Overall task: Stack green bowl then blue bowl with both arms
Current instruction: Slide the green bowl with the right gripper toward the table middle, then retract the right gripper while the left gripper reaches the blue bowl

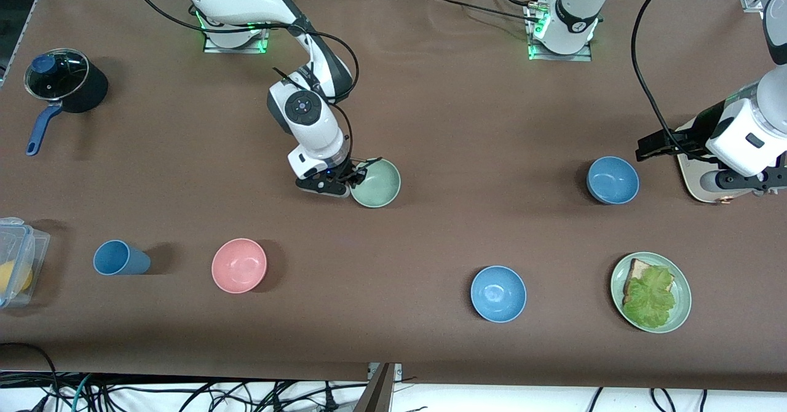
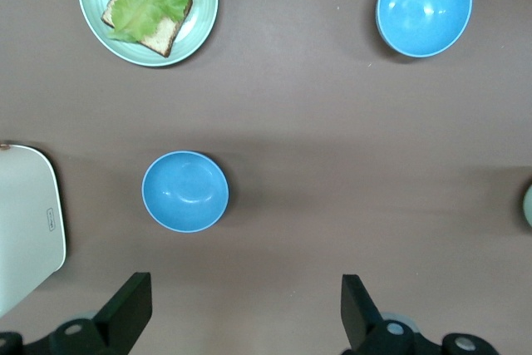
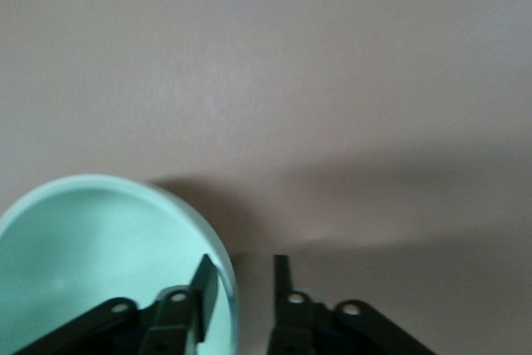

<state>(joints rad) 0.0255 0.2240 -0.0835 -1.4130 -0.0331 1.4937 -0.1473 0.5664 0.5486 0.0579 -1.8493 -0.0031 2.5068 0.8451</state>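
Nearest us, one blue bowl (image 1: 498, 293) sits on the brown tabletop (image 1: 430, 123). Our right gripper (image 1: 355, 177) straddles the green bowl (image 1: 376, 183) rim mid-table, fingers slightly parted. Our left gripper (image 2: 241, 309) hovers wide open, empty, over the tabletop near another blue bowl (image 1: 612, 180).

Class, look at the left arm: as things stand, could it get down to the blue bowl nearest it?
Probably yes. The left tool hangs open above the table beside that blue bowl, with only bare table around the bowl. The right tool is busy at the green bowl, well clear.
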